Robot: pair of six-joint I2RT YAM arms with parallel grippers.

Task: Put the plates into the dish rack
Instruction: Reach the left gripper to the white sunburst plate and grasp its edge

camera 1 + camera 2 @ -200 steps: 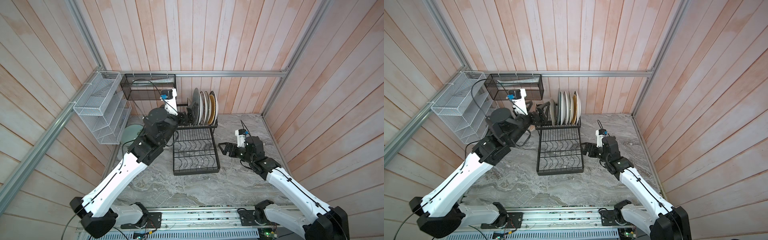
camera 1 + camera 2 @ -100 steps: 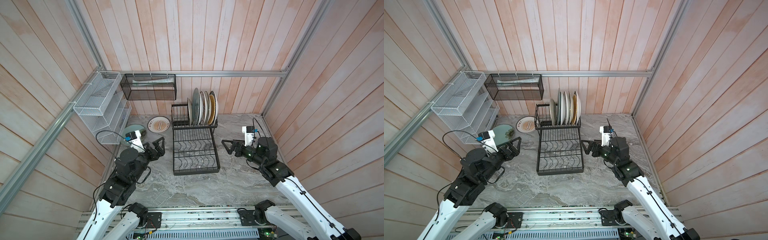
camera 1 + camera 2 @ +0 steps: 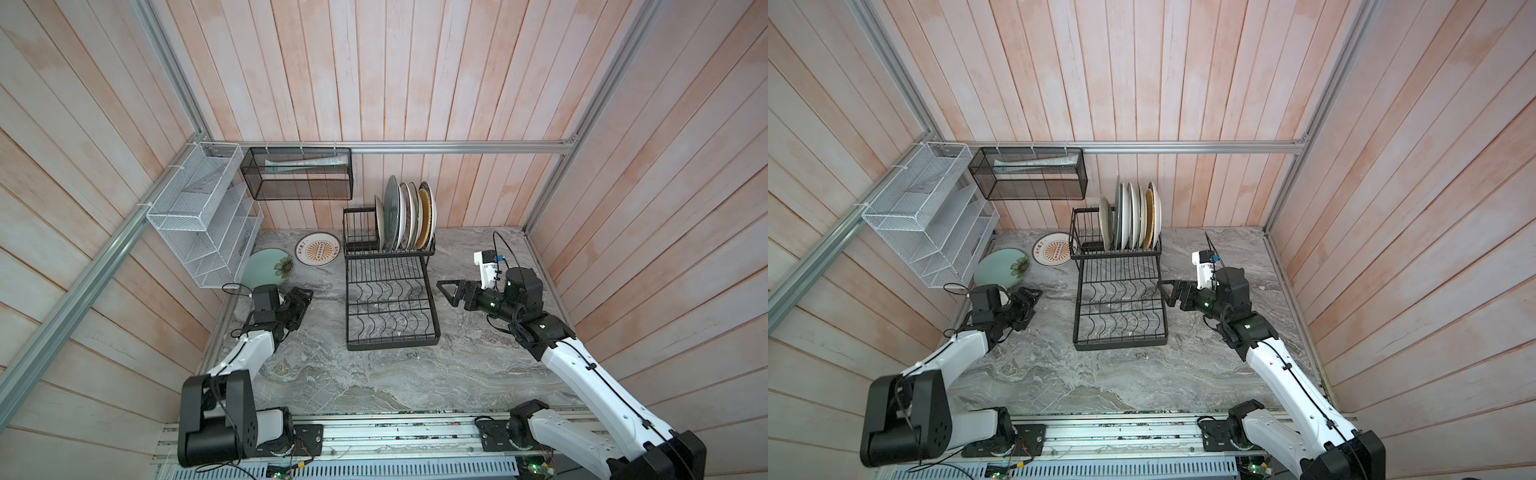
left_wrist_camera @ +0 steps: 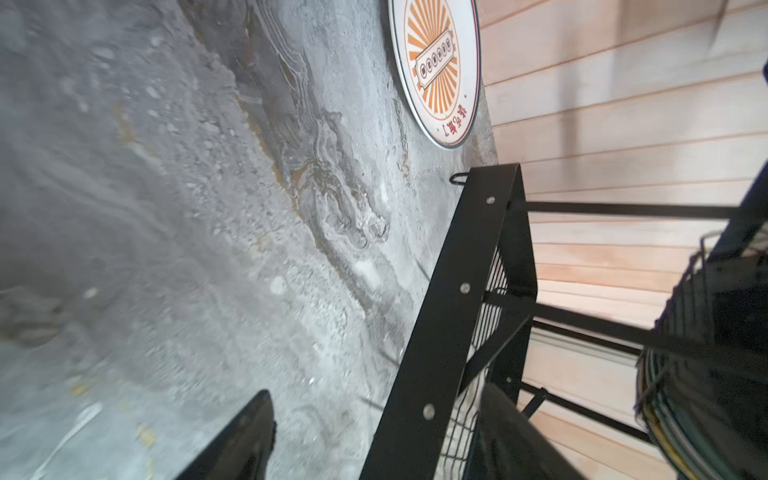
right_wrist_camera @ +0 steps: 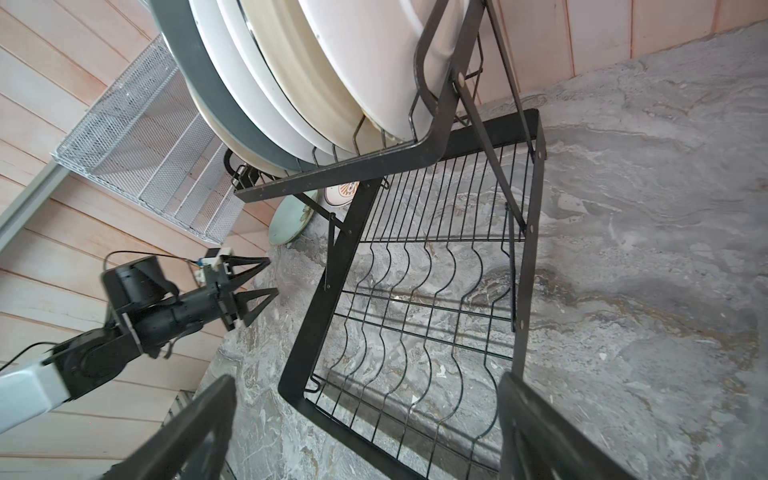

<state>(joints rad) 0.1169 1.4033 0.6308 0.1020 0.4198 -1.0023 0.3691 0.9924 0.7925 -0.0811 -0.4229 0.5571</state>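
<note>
Right wrist view: plates (image 5: pixel 270 83) stand on edge in the raised back tier of the dish rack (image 5: pixel 415 151), whose long axis runs wall-to-robot. Sunburst plate (image 3: pixel 318 248) and pale green plate (image 3: pixel 266 266) lie flat on the worktop (image 3: pixel 374 374) beside it. Left end effector (image 5: pixel 272 275) and right end effector (image 3: pixel 444 291) flank it, spread and empty.

Black rack (image 3: pixel 392 342); orange-sunburst plate (image 3: pixel 318 248)

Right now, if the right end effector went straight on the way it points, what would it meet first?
Probably the near side rail of the rack, lower tier: the right end effector points at it with nothing between. Height is unclear.
</note>
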